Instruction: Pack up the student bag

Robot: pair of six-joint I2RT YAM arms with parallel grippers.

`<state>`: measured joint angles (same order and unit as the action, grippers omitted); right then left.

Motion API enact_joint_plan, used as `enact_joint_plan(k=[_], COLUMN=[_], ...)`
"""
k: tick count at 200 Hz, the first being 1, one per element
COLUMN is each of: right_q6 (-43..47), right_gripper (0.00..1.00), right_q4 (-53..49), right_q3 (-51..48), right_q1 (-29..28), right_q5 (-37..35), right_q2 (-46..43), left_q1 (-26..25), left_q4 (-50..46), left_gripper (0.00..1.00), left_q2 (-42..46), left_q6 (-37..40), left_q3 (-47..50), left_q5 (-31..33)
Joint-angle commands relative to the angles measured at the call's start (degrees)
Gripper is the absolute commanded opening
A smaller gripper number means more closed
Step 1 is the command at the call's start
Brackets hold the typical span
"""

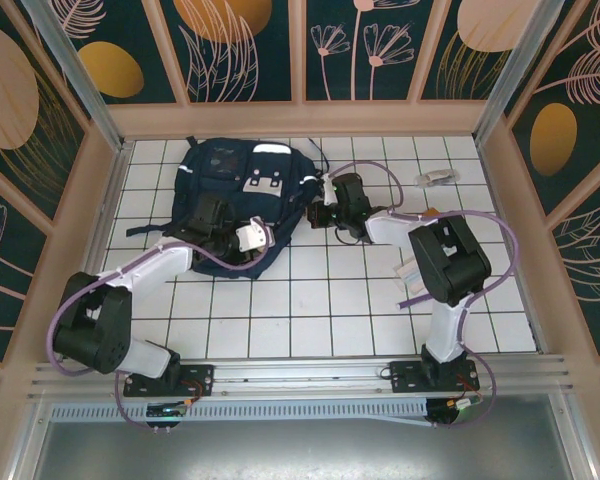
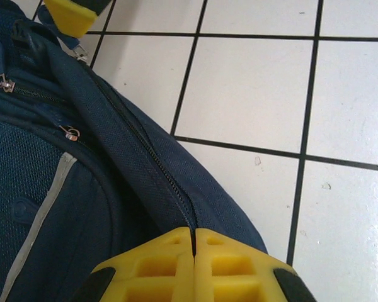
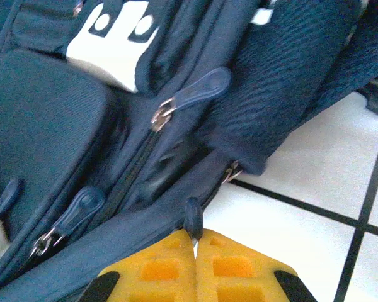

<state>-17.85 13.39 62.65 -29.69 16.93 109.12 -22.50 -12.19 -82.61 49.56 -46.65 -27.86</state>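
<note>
On the left, our left pincer [image 2: 194, 236] has its yellow fingers pressed together at the near right edge of the student bag [image 1: 220, 170]. The main zip line runs straight in under the tips. We cannot tell whether any cloth is caught between them.

The bag lies flat on the tiled table [image 1: 310, 310], at the far side and left of centre, with its front pockets facing up. We judge it soft and floppy: the navy fabric sags and folds, so it will slump rather than hold its mouth open. It looks light and probably near empty. The woven cloth should not slip much, and nothing about it seems fragile. The best holds are the zip tabs, the seam beside the zip and the straps. The broad panels would only bunch up.

Further right, our right pincer [image 3: 195, 239] is clamped on a small dark zip pull [image 3: 192, 217] at the bag's right edge.

A loose fold of cloth [image 3: 283, 82] lies over the zip track just beyond that pull, and it could snag the slider. Both arms crowd the same edge. Well apart, at the far right of the table, lies a small pale object [image 1: 435, 178], too small to identify.
</note>
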Motion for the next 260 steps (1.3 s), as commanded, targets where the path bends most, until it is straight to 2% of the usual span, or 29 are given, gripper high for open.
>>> enact_joint_plan(k=[1,15,58,86,101,111,116,134,145,154,164,191,205,211,219,224,234,241,260], right_q6=[-3.96,-4.39,-4.57,-4.56,-4.33,-3.74,-3.23,-1.25,0.46,1.69,3.03,9.30,13.66,14.39,14.02,13.54,12.73,12.49,12.97], right_gripper=[0.00,0.00,0.00,0.00,0.03,0.07,0.08,0.18,0.31,0.41,0.46,0.55,0.62,0.69,0.88,0.94,0.97,0.97,0.99], right_q4=[5.12,4.42,5.69,6.67,7.38,7.53,7.61,8.27,8.62,9.03,11.54,23.64,27.21,28.24,27.10,25.02,20.24,16.73,10.78], right_q3=[2.45,3.83,5.99,5.54,4.12,2.95,2.28,-0.91,-3.13,-5.17,-8.88,-18.34,-20.11,-20.31,-19.81,-19.01,-16.69,-14.91,-11.34], right_q1=[2.53,3.33,5.13,5.63,5.62,5.69,5.65,5.73,5.75,5.68,5.50,5.24,5.31,5.37,5.51,5.70,6.76,7.66,8.69], right_q5=[-5.81,-7.59,-6.84,-5.16,-4.13,-3.86,-3.75,-4.68,-6.49,-9.51,-14.15,-24.33,-27.94,-30.50,-34.62,-35.87,-35.15,-32.19,-25.51], right_q2=[2.34,4.05,7.62,7.54,5.76,4.06,3.05,-1.52,-5.04,-8.41,-13.19,-25.39,-28.55,-29.16,-29.67,-29.84,-29.78,-29.63,-28.69], left_q1=[0.27,0.27,0.27,0.27,0.27,0.22,0.26,0.16,0.23,0.27,0.27,0.27,0.27,0.48,0.62,0.62,0.62,0.54,0.12], left_q4=[-5.36,-5.72,-3.15,-1.44,-2.12,-2.11,-1.85,0.83,4.26,7.05,9.57,2.58,-2.45,-5.57,-8.03,-8.50,-8.97,-9.61,-15.89], left_gripper=[0.00,0.00,0.00,0.00,0.00,0.26,0.35,0.51,0.58,0.64,0.74,0.87,0.93,0.98,0.99,0.99,0.99,0.99,0.99], left_q2=[2.17,3.16,6.82,8.90,9.60,10.31,10.73,12.47,13.21,13.37,12.44,4.97,-0.42,-2.80,-5.16,-6.13,-7.47,-8.26,-10.91], left_q6=[3.10,3.72,3.47,2.61,2.16,0.69,-0.33,-4.58,-8.78,-14.40,-21.69,-32.69,-40.74,-42.44,-44.25,-46.23,-49.33,-50.88,-55.73], left_q3=[2.60,3.55,7.19,8.30,7.26,6.27,5.67,3.78,3.05,2.31,0.84,-7.86,-13.77,-16.51,-18.77,-19.57,-20.51,-21.11,-24.71], left_q5=[-2.63,-3.09,-4.85,-5.65,-6.74,-7.43,-7.87,-9.23,-8.90,-7.92,-5.06,-0.34,5.64,6.19,5.03,5.55,6.05,6.84,14.15])
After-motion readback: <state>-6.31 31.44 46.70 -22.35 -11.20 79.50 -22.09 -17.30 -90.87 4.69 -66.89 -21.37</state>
